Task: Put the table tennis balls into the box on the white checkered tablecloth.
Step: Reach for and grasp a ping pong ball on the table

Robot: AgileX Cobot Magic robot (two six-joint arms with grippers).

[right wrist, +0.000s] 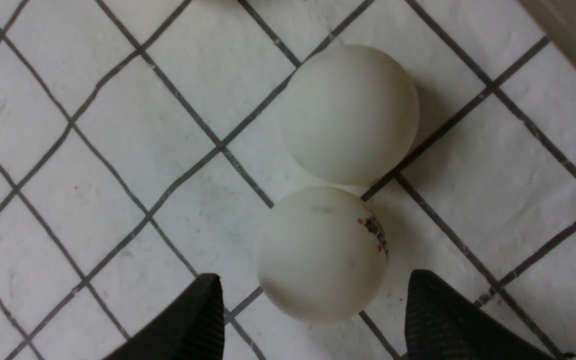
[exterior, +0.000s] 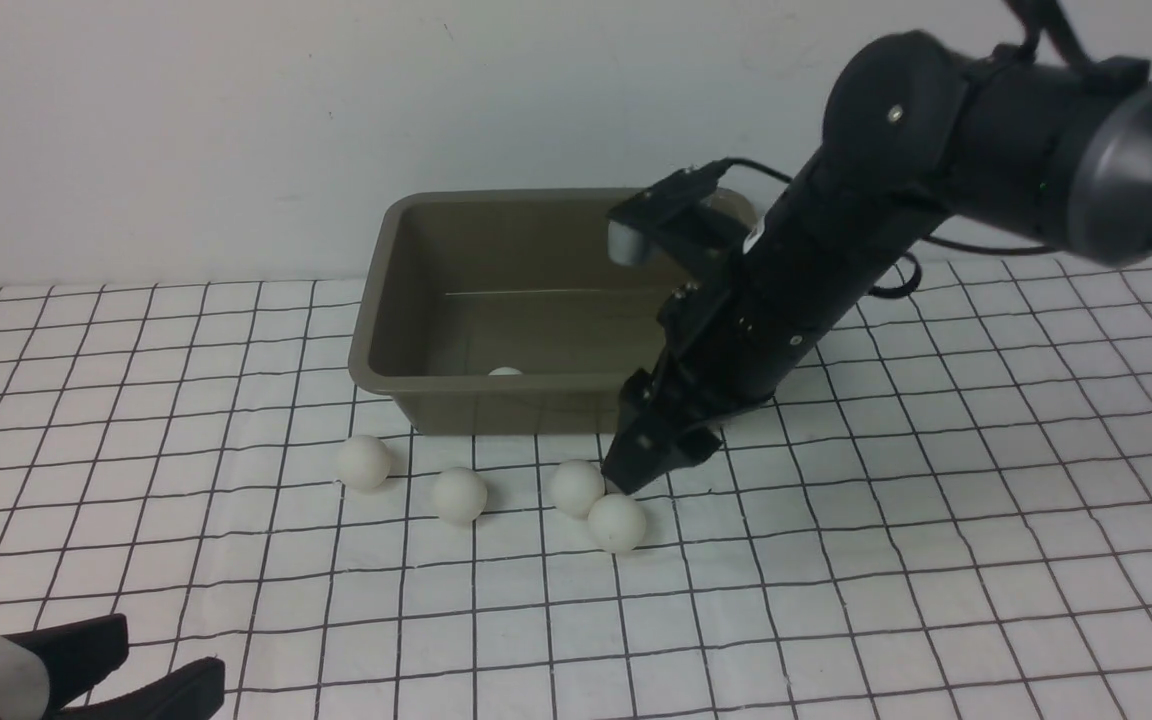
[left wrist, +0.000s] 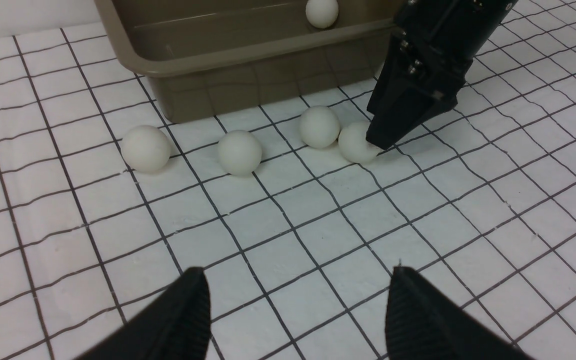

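Four small matte white table tennis balls (left wrist: 239, 152) lie on the white checkered tablecloth (exterior: 936, 560), a slightly wrinkled fabric sheet gridded with thin black lines. They form a loose row just in front of the near wall of the box (exterior: 368, 330), a rectangular olive-brown plastic tub with rounded corners and a flared rim. The leftmost ball (exterior: 363, 462) and the second ball (exterior: 459, 495) sit apart from each other and from the rest. The third ball (exterior: 576, 487) and the rightmost ball (exterior: 616, 522) touch, or very nearly so; the rightmost carries a small dark-and-red printed mark. A fifth ball (exterior: 505, 372) rests inside the box, close to the near wall, so only its top shows over the rim in the front view.

The black right arm (exterior: 836, 250) reaches down past the box's right end, and the right claw (exterior: 626, 487) stands low at the rightmost ball. Its jaws are wide, one fingertip on each side of that ball with cloth showing in both gaps, so nothing is gripped. The left claw (exterior: 171, 650) hangs high over the near left of the cloth, well apart from all the balls, its jaws spread wide and empty.
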